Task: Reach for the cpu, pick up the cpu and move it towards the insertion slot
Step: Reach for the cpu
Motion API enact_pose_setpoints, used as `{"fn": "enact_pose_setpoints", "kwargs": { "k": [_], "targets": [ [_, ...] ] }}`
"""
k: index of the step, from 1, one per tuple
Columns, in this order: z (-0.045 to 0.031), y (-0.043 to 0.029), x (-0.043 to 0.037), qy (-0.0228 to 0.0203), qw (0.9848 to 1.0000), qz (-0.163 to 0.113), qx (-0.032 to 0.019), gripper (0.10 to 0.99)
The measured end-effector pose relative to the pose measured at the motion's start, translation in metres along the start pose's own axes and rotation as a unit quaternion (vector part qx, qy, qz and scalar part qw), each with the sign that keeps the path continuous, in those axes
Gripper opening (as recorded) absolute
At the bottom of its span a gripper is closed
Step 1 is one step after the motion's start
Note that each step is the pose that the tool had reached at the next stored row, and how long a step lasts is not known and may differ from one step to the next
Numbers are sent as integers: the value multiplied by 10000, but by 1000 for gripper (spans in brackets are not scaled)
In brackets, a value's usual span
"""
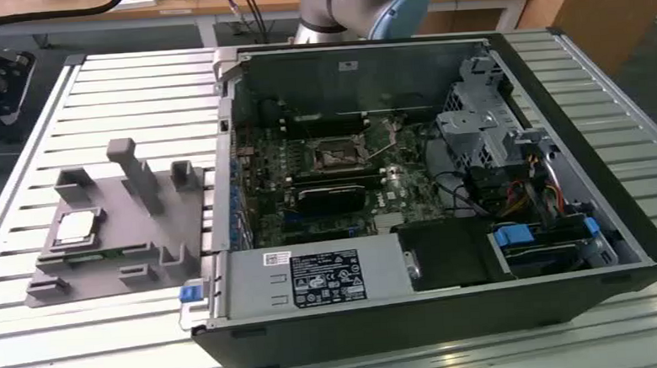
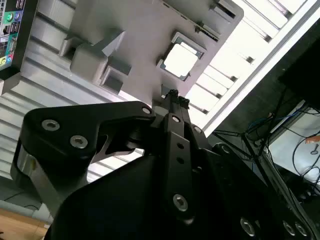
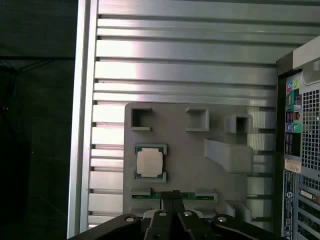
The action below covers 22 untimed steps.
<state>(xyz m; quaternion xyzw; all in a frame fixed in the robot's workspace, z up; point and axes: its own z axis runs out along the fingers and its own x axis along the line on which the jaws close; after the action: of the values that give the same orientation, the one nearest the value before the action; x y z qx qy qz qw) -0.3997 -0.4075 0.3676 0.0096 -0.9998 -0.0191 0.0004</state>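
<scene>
Cpu point(image 3: 150, 162) lies flat in square pocket of grey fixture point(image 3: 190, 150) on slatted bench point(image 3: 185, 50), metal top up. Pocket is probably there to keep it in known place for pick from above. Fingers point(image 3: 167, 200) pressed together, holding nothing; they hang over fixture edge, near cpu but not touching it. Reach step in hand, pick not yet done. Insertion slot point(image 1: 334, 156) well apart, on board inside computer case point(image 1: 449, 321). Case lies on side, panel off, so slot faces up, likely for access from above.
</scene>
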Motion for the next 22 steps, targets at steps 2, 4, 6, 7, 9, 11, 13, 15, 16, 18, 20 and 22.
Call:
{"fn": "enact_pose_setpoints", "kwargs": {
  "k": [2,4,6,7,9,11,13,15,16,18,20,22],
  "targets": [
    [0,0,0,0,10000,0,0,106],
    [0,0,0,0,10000,0,0,106],
    [0,0,0,0,10000,0,0,106],
    [0,0,0,0,10000,0,0,106],
    [-1,0,3,1,10000,0,0,106],
    [0,1,24,0,10000,1,-1,106],
    [3,0,46,0,10000,0,-9,106],
    [8,1,87,-2,10000,0,-12,106],
    [10,1,118,-6,10000,-1,-12,106],
    [20,1,166,-12,10000,0,-12,106],
    [33,1,193,-14,10000,0,-12,114],
    [59,0,206,-16,10000,-1,-12,169]
  ]
}}
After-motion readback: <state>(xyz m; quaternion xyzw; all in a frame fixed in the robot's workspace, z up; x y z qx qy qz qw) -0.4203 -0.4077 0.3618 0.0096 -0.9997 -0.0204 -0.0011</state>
